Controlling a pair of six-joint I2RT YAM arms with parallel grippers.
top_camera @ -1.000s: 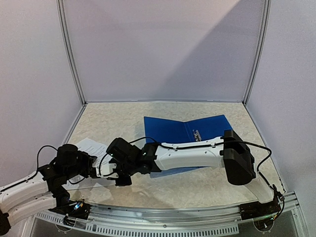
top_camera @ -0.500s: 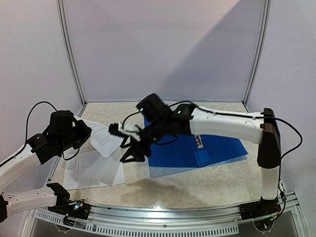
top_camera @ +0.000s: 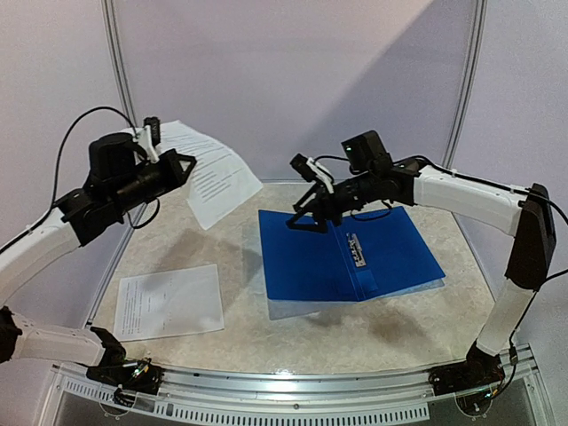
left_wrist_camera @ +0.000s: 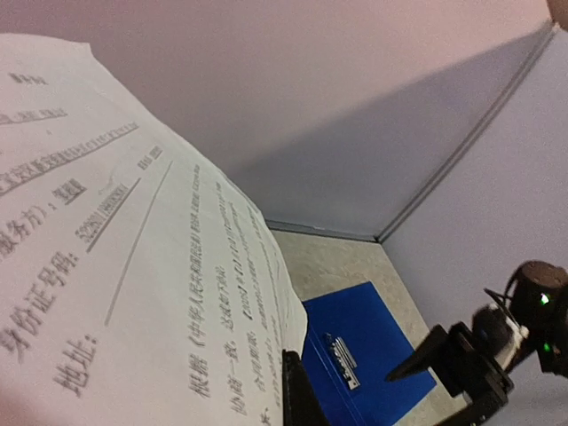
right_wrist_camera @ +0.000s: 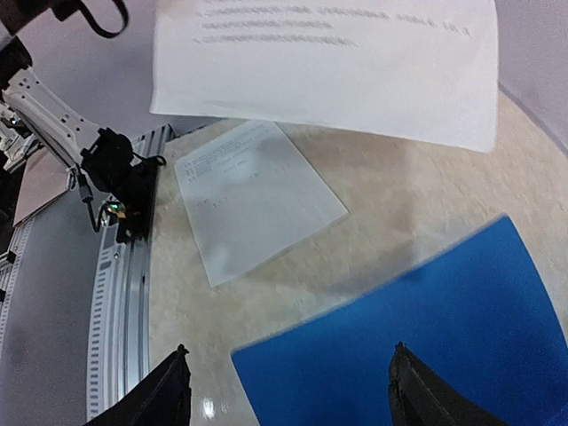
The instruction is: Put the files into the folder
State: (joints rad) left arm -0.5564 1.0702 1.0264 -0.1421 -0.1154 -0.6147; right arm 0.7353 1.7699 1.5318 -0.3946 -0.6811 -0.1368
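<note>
Clamping a paper sheet (top_camera: 213, 173) high up, the left gripper (top_camera: 184, 161) should go right and down to the blue folder (top_camera: 311, 266).

Beige speckled table (top_camera: 355, 333), matte finish. Pale lilac back wall (top_camera: 293, 80) with a diagonal shadow across it; the side walls are the same colour. Silver corner posts (top_camera: 124, 98) stand left and right. A perforated metal rail (top_camera: 266, 413) runs along the table's near edge.

Raised left fingers (top_camera: 177, 163) pinch together; outstretched right fingers (right_wrist_camera: 164, 395) spread wide apart.
</note>
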